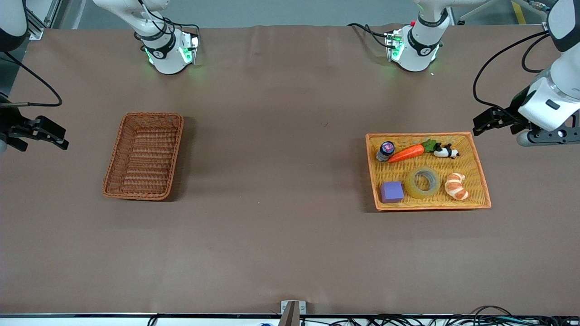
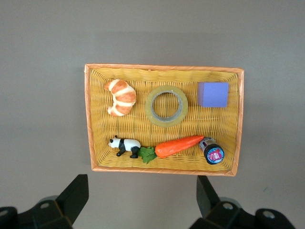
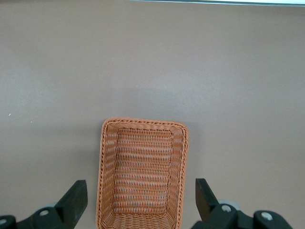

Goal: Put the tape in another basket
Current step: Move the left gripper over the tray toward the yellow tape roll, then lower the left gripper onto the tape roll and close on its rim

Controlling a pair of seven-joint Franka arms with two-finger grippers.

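The tape (image 1: 411,183), a translucent yellowish ring, lies flat in the shallow orange-yellow tray basket (image 1: 371,172) toward the left arm's end of the table. It also shows in the left wrist view (image 2: 151,106). The deep reddish-brown wicker basket (image 1: 179,149) stands empty toward the right arm's end; the right wrist view shows it too (image 3: 102,167). My left gripper (image 1: 482,123) hangs open and empty in the air beside the tray, its own view (image 2: 141,195) looking down on the tray. My right gripper (image 1: 54,136) hangs open and empty beside the wicker basket (image 3: 140,198).
In the tray with the tape lie a purple cube (image 1: 391,191), a croissant (image 1: 456,186), a toy carrot (image 1: 408,153), a small panda (image 1: 446,152) and a small dark-capped bottle (image 1: 385,151). Brown tabletop stretches between the two baskets.
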